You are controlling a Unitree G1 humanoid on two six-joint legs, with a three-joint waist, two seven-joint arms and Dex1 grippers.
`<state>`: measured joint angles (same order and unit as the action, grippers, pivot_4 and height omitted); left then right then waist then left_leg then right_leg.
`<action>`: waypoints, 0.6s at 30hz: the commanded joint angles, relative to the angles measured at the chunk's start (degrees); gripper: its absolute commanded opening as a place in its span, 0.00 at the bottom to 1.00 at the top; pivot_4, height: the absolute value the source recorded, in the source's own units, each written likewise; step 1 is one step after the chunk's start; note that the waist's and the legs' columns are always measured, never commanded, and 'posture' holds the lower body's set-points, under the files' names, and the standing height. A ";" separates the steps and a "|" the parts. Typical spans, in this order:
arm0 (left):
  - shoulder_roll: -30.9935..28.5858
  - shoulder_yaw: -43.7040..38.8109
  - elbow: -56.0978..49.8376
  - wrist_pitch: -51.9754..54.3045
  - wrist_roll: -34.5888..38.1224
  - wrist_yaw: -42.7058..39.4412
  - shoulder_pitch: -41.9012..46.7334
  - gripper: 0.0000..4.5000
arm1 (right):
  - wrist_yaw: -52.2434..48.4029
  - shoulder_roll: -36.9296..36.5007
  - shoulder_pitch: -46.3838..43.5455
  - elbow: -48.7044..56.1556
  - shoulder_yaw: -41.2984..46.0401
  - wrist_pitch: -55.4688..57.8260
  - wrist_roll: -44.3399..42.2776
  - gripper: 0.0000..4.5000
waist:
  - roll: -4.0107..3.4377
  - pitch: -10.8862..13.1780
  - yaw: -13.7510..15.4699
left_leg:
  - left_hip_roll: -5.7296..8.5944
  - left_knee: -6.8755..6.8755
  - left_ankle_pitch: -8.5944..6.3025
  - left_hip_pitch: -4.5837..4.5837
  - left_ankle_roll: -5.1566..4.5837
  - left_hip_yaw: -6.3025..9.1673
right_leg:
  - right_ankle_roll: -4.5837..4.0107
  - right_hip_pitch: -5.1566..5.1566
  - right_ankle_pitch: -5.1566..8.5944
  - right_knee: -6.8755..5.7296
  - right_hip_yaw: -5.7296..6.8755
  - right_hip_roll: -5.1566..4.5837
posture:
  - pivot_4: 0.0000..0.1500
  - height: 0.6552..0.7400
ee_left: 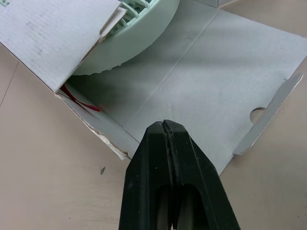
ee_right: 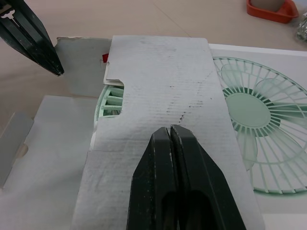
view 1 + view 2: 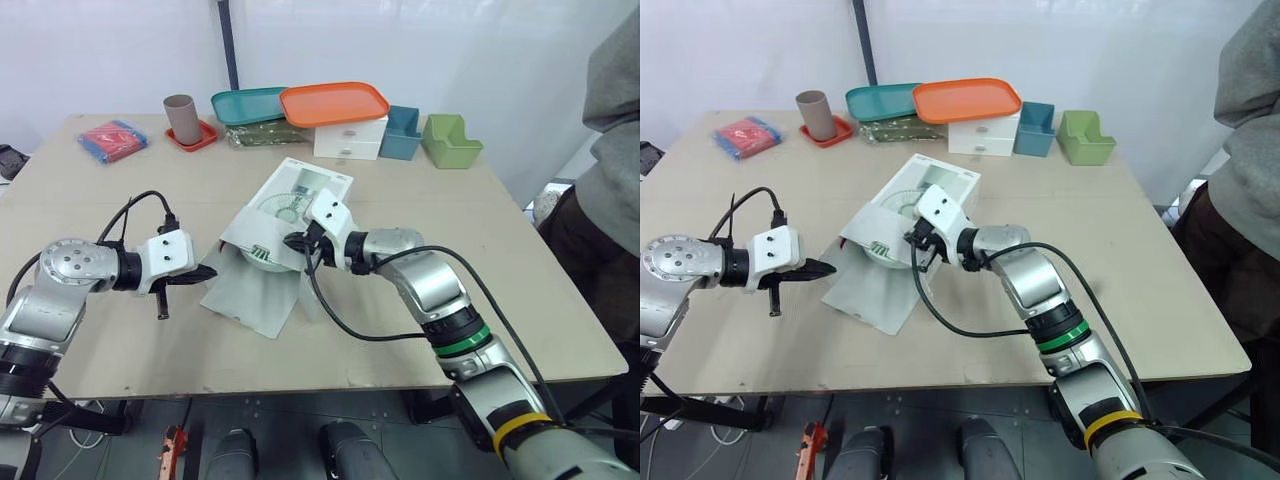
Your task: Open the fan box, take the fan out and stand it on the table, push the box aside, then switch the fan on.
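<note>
Where flaps (image 3: 255, 300) splay, fan box (image 3: 285, 210) central, open table (image 3: 250, 360) nearside.

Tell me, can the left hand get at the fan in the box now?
Probably yes: the open end of the fan box faces the left hand, one flap lies flat on the table, and the fan shows inside. Another flap half-covers it, though.

The beige wooden table (image 3: 420, 195) carries an opened white cardboard fan box (image 3: 300, 192), a red cloth bundle (image 3: 113, 139), and a blue plastic bin (image 3: 402, 133) beside a green plastic bin (image 3: 451, 141).
</note>
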<state>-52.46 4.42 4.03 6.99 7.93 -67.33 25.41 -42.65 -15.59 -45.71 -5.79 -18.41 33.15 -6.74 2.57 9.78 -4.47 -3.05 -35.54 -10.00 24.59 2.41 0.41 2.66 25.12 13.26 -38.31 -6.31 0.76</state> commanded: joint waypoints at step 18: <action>4.70 -0.77 14.83 -7.34 -5.99 7.26 8.96 0.00 | -0.89 -0.29 2.50 2.57 -1.22 0.61 1.20 0.01 | 0.01 -0.01 0.08 | 0.01 -0.01 0.00 0.01 0.00 0.00 | 0.04 -0.01 -0.01 0.00 0.02 -0.01 | 1.00 1.00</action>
<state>-48.08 4.42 18.47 0.70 1.94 -61.24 32.87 -42.67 -15.91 -44.13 -3.64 -18.34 32.94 -5.76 2.58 9.77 -4.38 -3.03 -35.55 -10.00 24.60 2.41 0.42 2.70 25.09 13.25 -38.32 -6.29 0.75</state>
